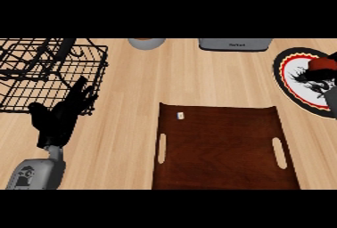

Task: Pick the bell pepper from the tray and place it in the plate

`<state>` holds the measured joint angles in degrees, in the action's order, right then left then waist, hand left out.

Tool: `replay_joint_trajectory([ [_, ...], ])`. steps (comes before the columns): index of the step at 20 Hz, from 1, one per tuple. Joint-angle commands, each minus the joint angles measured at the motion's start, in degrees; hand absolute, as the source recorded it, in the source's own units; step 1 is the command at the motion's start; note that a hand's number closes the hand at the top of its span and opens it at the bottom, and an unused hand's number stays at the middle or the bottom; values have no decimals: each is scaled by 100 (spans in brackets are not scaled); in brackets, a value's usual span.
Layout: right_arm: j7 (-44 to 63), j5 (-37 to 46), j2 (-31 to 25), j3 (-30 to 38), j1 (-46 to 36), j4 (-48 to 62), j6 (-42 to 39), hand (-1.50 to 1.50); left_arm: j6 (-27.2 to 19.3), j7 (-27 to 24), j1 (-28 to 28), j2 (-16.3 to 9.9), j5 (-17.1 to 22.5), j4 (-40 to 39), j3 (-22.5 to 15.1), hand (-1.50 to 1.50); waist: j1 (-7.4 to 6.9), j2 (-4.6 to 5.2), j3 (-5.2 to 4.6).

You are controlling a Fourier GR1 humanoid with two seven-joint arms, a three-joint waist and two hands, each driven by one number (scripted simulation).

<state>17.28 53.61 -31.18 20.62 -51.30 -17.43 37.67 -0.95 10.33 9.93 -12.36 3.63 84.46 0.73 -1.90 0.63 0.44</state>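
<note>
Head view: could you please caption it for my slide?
Right hand holds the red pepper over the plate; tray bare but for a small white item.

The left hand (63,113) sits at about nine o'clock, fingers straight and pointing up toward one o'clock, on a grey forearm rising from seven o'clock. The right hand (320,79) sits at three o'clock, fingers curled.

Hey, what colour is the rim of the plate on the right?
The plate has a black outer rim with a red ring inside it, shown in the head view.
</note>
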Motion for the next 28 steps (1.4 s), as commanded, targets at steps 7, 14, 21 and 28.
replay_joint_trajectory([
  [7,-1794,-1109,-401,862,386,426,-1115,-150,-44,43,40,9,-126,-229,24,0,-38,51,-18],
  [14,-3385,-1704,-71,1235,305,-398,-509,-150,-47,-197,-73,-14,-76,-376,198,0,64,2,-23],
  [21,-3618,-2764,267,1894,-17,-648,-957,-150,4,-216,-27,-102,-67,-500,320,0,153,-41,-41],
  [28,-3564,-3636,-37,2267,394,-586,-2709,-150,-101,29,23,-15,-119,-365,274,0,218,-62,-43],
])
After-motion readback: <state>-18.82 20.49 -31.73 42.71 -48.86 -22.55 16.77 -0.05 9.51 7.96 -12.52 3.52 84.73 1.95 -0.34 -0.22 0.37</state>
